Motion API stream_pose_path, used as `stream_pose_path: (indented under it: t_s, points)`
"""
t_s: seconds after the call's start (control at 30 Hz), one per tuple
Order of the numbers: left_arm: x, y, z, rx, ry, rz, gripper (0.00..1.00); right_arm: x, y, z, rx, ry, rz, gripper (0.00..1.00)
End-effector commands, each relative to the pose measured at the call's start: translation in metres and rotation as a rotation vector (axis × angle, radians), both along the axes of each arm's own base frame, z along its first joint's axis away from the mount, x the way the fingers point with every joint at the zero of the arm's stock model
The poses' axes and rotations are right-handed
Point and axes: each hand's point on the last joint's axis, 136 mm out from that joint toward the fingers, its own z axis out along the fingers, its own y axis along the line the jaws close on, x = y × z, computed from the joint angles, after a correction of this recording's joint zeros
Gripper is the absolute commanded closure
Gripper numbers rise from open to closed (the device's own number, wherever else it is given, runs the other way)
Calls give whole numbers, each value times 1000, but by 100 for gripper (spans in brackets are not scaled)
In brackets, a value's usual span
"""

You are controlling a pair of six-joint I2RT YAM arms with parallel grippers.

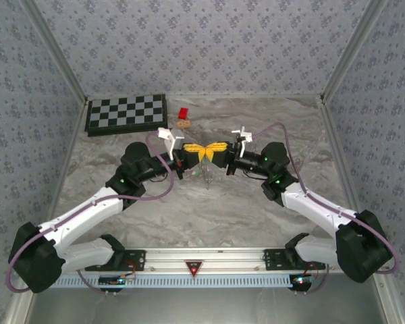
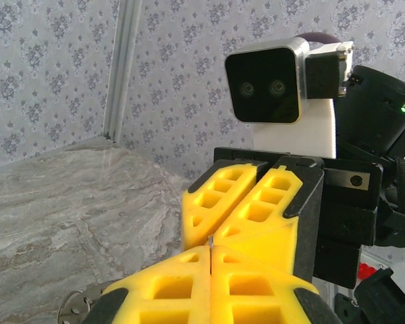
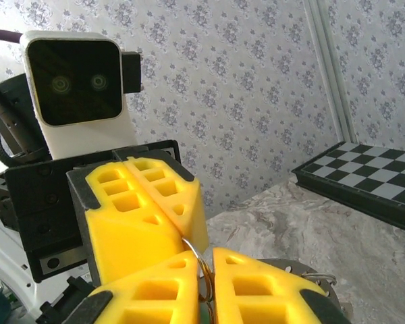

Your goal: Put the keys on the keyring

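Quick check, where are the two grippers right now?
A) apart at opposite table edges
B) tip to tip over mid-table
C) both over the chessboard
B: the left gripper and right gripper meet head-on in the middle, nearer the chessboard than the bases.

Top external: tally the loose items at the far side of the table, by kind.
chessboard: 1
red block: 1
tan piece: 1
Total: 3
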Motion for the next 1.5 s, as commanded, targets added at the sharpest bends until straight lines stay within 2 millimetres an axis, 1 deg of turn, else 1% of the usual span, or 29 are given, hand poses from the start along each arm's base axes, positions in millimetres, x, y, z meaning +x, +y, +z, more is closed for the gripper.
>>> stream_pose_path:
  t_s: [0.0, 0.2, 0.23, 0.33, 0.53, 0.63, 0.7, 0.8, 0.83, 0.87, 1.07, 1.17, 1.3, 1.4, 1.47]
  points:
    - [-9, 4, 35, -77, -98, -10, 100, -11, 6, 15, 20, -40, 64, 100]
    - [-9, 5, 30, -49, -98, 1, 100, -9, 1, 10, -6, -45, 41, 100]
    - [-8, 6, 27, -34, -94, 7, 100, -9, -1, 10, -16, -50, 32, 100]
    - [-5, 10, 20, 5, -80, 25, 91, -4, -8, 5, -69, -55, 5, 100]
    - [-6, 17, 9, 62, -58, 17, 85, 0, -19, -5, -196, -81, -1, 100]
    - [-8, 18, 2, 100, -43, -8, 82, -2, -21, -11, -269, -94, 16, 100]
    - [-11, 17, 0, 128, -37, -32, 77, -5, -21, -16, -322, -102, 40, 100]
    - [-11, 17, -5, 160, -30, -46, 76, -10, -21, -19, -382, -104, 83, 100]
    - [-12, 16, -6, 169, -29, -53, 74, -11, -21, -19, -392, -113, 92, 100]
    - [-12, 16, -9, 180, -24, -59, 69, -11, -21, -20, -408, -116, 98, 100]
    - [-10, 11, -25, 235, -2, -87, 68, -11, -19, -26, -486, -94, 147, 100]
    - [-8, 10, -36, 266, 10, -91, 69, -10, -16, -36, -527, -78, 166, 100]
    - [-7, 4, -48, 292, 37, -124, 71, -15, -8, -51, -575, -64, 193, 100]
    - [-7, 0, -56, 312, 61, -152, 72, -18, -4, -59, -607, -65, 206, 100]
    - [-7, -1, -61, 327, 74, -160, 72, -18, -3, -60, -615, -64, 209, 100]
